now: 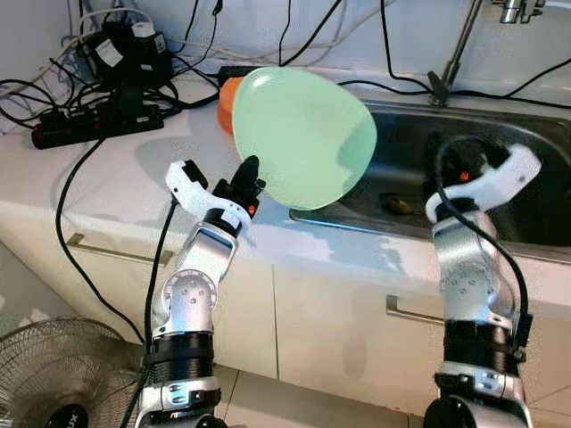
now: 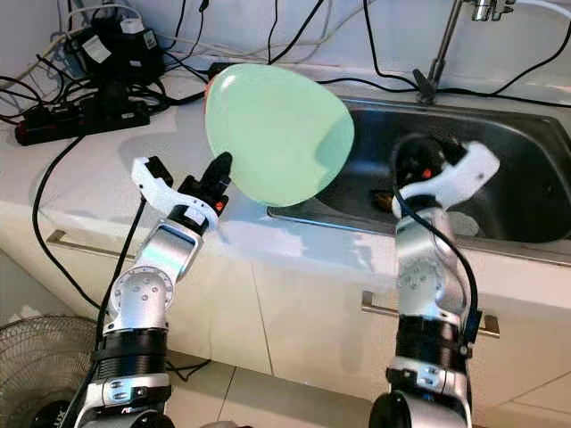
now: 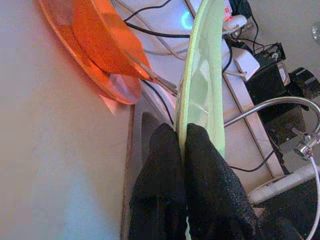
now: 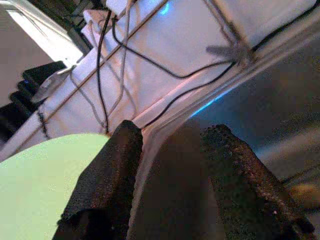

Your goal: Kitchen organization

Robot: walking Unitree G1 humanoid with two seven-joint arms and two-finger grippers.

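A pale green plate [image 1: 303, 135] is held roughly flat over the counter, at the sink's left rim. My left gripper [image 1: 251, 181] is shut on its near rim; in the left wrist view both black fingers [image 3: 165, 175] pinch the green plate [image 3: 200, 90]. Behind it an orange dish [image 1: 228, 98] lies on the counter, also seen as the orange dish [image 3: 95, 47]. My right gripper [image 4: 167, 150] hangs open over the steel sink [image 1: 500, 147] with nothing between its fingers; the green plate [image 4: 45, 190] shows beside it.
A power strip [image 1: 94, 125], adapters and many black cables crowd the back left of the white counter [image 1: 107, 192]. A tap [image 1: 459, 45] rises behind the sink, where a small dark object [image 1: 399, 204] lies. A floor fan [image 1: 53, 379] stands low left by the drawers.
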